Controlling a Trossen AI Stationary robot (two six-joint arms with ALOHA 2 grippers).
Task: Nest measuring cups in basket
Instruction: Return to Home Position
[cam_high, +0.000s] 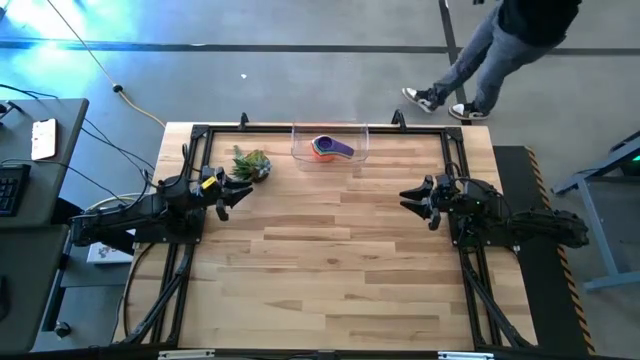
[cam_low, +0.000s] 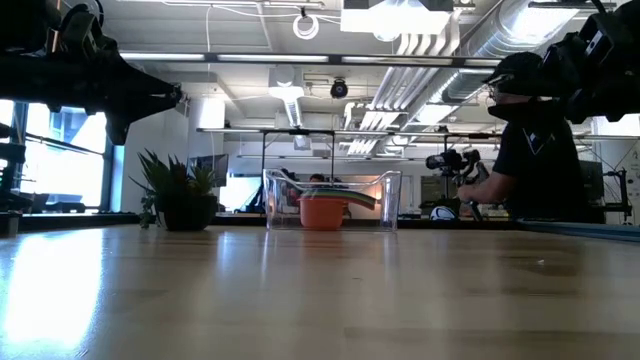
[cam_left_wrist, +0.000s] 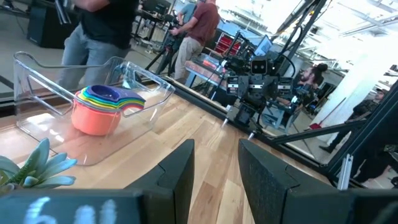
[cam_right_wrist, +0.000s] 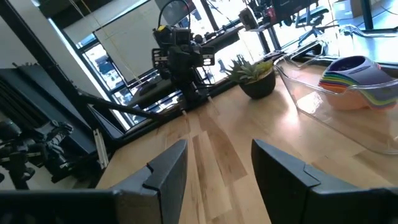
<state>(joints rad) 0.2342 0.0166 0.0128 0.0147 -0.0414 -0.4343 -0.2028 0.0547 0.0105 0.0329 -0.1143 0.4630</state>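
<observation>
The measuring cups (cam_high: 329, 148) sit nested in one stack, orange outermost and purple on top, inside the clear basket (cam_high: 300, 152) at the table's far edge; the stack also shows in the left wrist view (cam_left_wrist: 102, 109) and the right wrist view (cam_right_wrist: 354, 78). My left gripper (cam_high: 243, 193) hovers open at the table's left side, pointing level toward the middle. My right gripper (cam_high: 408, 199) hovers open at the right side, pointing level toward the middle. Both are clear of the basket and hold nothing.
A small potted green plant (cam_high: 251, 163) stands left of the basket, close to my left gripper. The wooden table top (cam_high: 330, 260) spreads bare between and in front of the arms. A person (cam_high: 500, 50) walks beyond the far edge.
</observation>
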